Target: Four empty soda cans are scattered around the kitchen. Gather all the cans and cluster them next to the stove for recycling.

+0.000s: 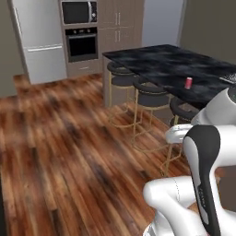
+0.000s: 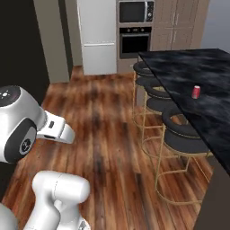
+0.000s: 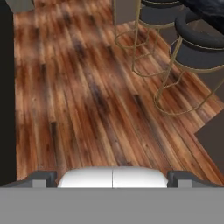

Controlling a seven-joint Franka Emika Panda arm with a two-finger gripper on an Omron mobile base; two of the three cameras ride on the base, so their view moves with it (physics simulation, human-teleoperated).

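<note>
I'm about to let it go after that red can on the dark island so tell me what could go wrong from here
1. The red can stands upright on the black counter, seemingly well in from the edge; a long reach over the edge could tip it, and it may roll.
2. Bar stools line the counter's side toward the robot, so the base or arm may bump them.
3. The gripper is closed, empty and pointed at the wooden floor; it must reorient before approaching.

Red can [image 1: 188, 82] (upright) on counter [image 1: 156, 62]
</note>
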